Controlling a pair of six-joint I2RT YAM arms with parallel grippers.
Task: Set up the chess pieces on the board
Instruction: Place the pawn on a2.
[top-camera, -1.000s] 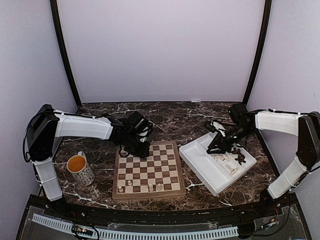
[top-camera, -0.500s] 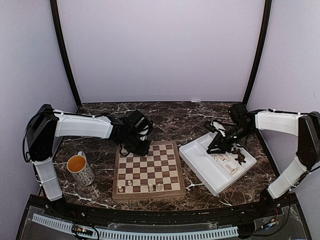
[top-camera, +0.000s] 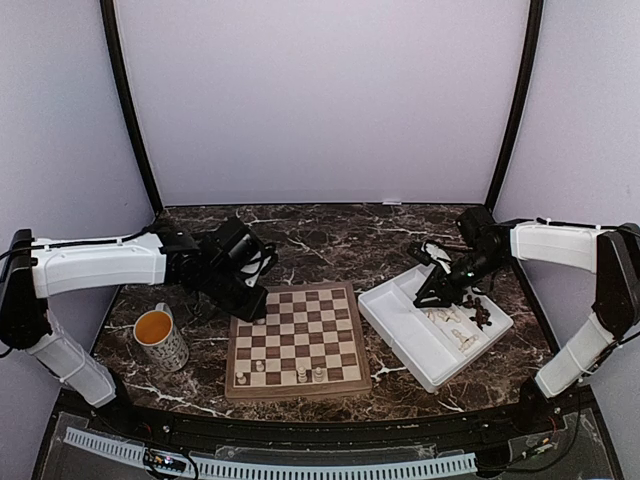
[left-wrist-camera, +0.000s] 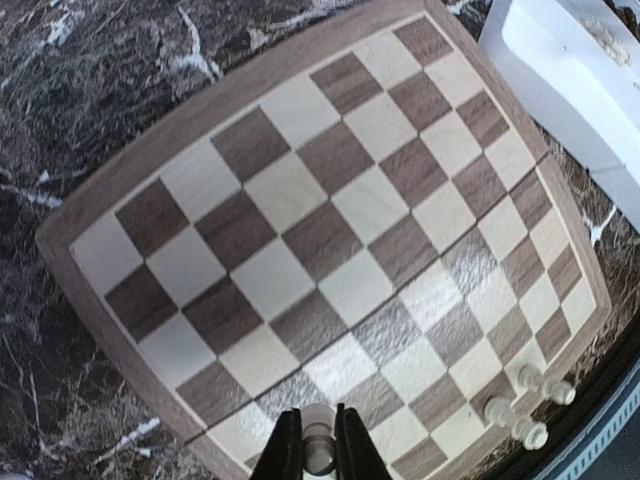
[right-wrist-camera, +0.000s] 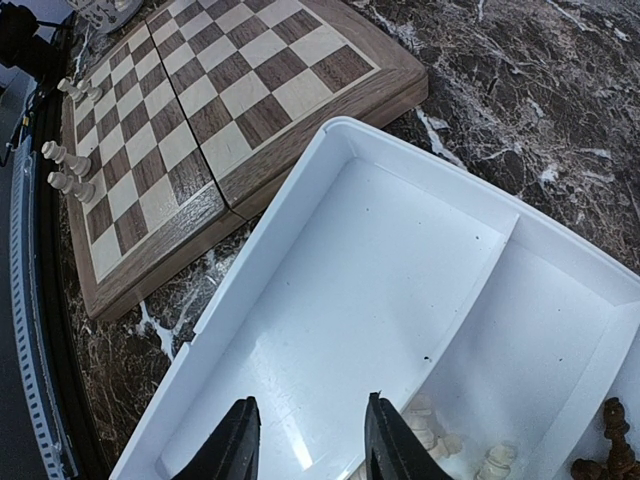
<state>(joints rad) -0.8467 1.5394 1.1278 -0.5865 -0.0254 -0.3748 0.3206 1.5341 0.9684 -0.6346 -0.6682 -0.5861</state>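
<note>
As I read the scene from the near edge outward, four standing pieces (top-camera: 301, 374), all pale and upright, occupy squares close to the front edge of the board (top-camera: 295, 330); every other square is bare. Left of the board, a mug (top-camera: 160, 340) of orange liquid rests on the marbled table (top-camera: 340, 235).

Further back, the left gripper (left-wrist-camera: 319, 425) is clamped on one pale piece (left-wrist-camera: 318, 455), pinched between both fingers above the left squares of the board. My wrist view shows this piece almost end-on, so I judge its long axis to run roughly along the fingers, though I cannot confirm it.

The governing relation is that the standing group lies toward the near edge from these jaws. I judge that the carried piece must travel nearward along the board, then descend onto a free square beside the others. The left arm is the nearer one to those squares.

To the right, just beside the board, sits the white tray (top-camera: 400, 345). The right gripper (right-wrist-camera: 310, 440) hovers over its large bare compartment, fingers parted with nothing between them. Spare pale pieces (right-wrist-camera: 430, 437) and dark pieces (right-wrist-camera: 610, 455) lie in compartments beyond the tips.
</note>
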